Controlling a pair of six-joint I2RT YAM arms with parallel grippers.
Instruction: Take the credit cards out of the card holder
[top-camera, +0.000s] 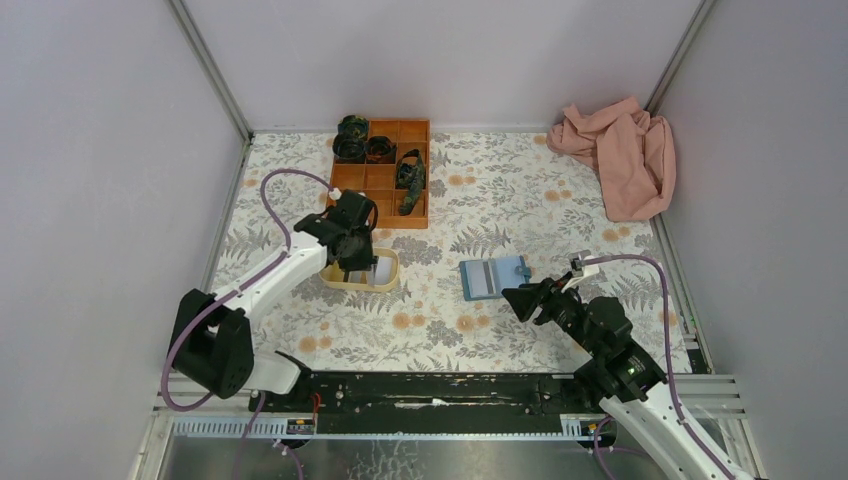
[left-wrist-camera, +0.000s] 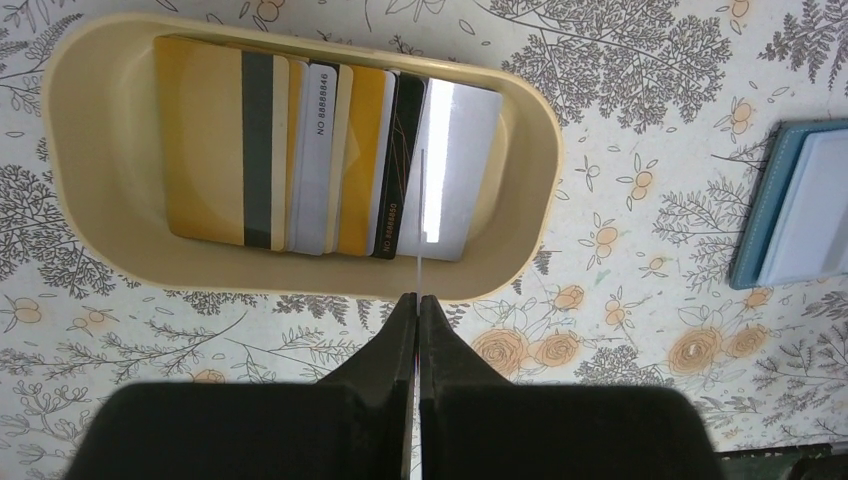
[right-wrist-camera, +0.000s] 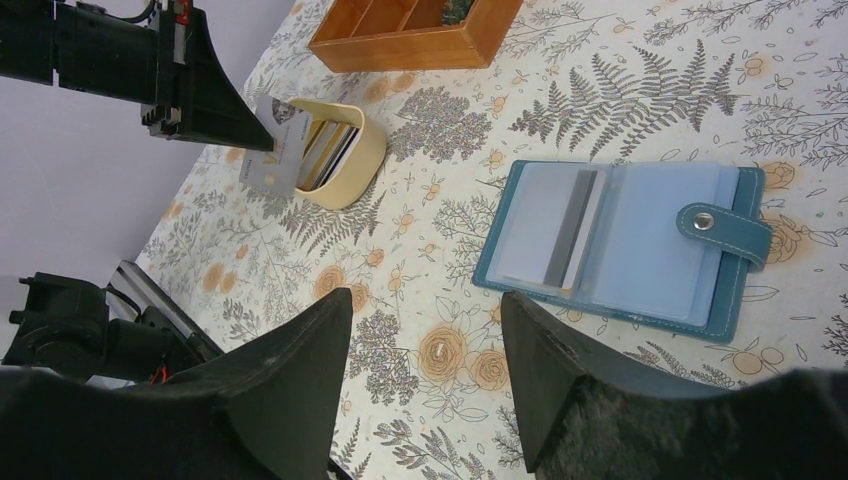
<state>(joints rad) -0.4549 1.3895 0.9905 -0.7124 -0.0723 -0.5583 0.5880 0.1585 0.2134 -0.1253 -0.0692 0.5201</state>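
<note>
The light-blue card holder (top-camera: 493, 277) lies open on the floral table; in the right wrist view (right-wrist-camera: 625, 245) one card with a dark stripe (right-wrist-camera: 570, 240) sits in its left pocket. My left gripper (top-camera: 357, 262) hangs over the yellow oval tray (top-camera: 362, 272), shut on a grey credit card seen edge-on (left-wrist-camera: 422, 215); the right wrist view shows that card (right-wrist-camera: 275, 158) held above the tray. Several gold, white, dark and grey cards (left-wrist-camera: 300, 155) lie in the tray (left-wrist-camera: 90, 150). My right gripper (right-wrist-camera: 425, 345) is open and empty, just near of the holder.
A wooden compartment box (top-camera: 385, 175) with dark rolled items stands behind the tray. A pink cloth (top-camera: 620, 155) lies at the back right corner. Grey walls close in both sides. A black rail (top-camera: 450, 390) runs along the near edge.
</note>
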